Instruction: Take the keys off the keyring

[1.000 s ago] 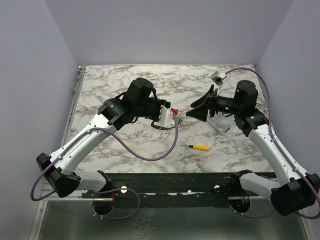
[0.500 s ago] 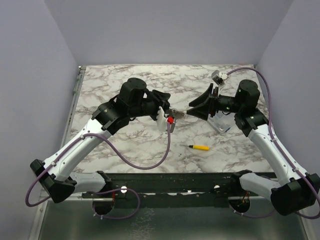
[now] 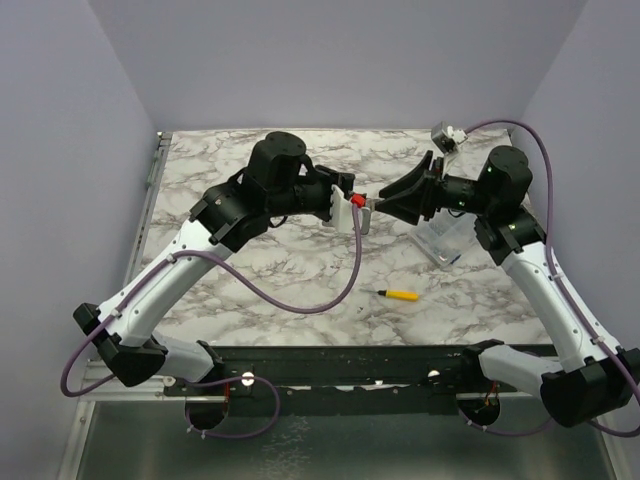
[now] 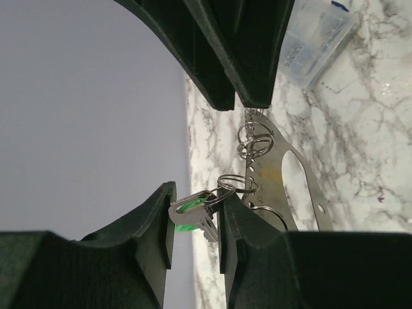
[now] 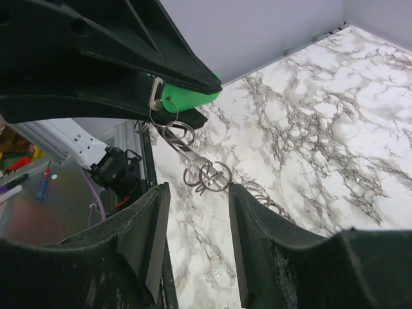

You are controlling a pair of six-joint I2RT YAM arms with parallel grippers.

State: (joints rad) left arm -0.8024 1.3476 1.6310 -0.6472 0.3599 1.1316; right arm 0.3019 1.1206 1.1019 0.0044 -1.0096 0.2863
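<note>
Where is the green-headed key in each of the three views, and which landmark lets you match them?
Left wrist: the green-headed key sits low centre, pinched in the left tool.
Right wrist: the key is upper centre, its green head poking from that tool's black fingers.
Top external: too small to make out; that tool is at picture centre.
Shared landmark: the left tool; the split rings also link both wrist views.

Overhead view, 2 wrist close-ups sharing keyring [image 4: 273,158]
</note>
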